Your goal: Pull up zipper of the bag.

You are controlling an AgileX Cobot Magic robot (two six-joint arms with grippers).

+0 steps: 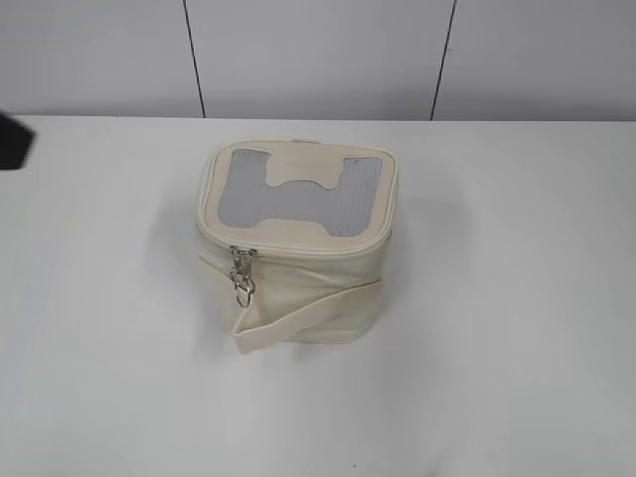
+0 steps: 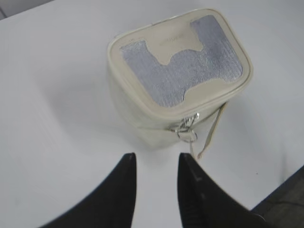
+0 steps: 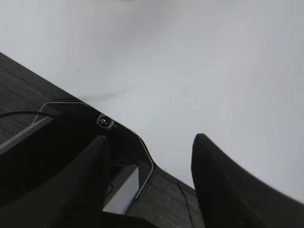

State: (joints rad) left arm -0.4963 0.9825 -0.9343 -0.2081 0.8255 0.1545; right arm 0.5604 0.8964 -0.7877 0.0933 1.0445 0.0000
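Note:
A cream box-shaped bag with a silver panel on its lid stands on the white table; it also shows in the left wrist view. Its metal zipper pulls hang at the front left corner, seen in the left wrist view too. A cream strap crosses the bag's front. My left gripper is open and empty, above the table a short way from the pulls. My right gripper is open and empty over the table's edge, far from the bag. A dark part of the left arm shows at the exterior view's left edge.
The white table spreads around the bag. In the right wrist view, the table edge gives way to dark floor and a black base with a cable.

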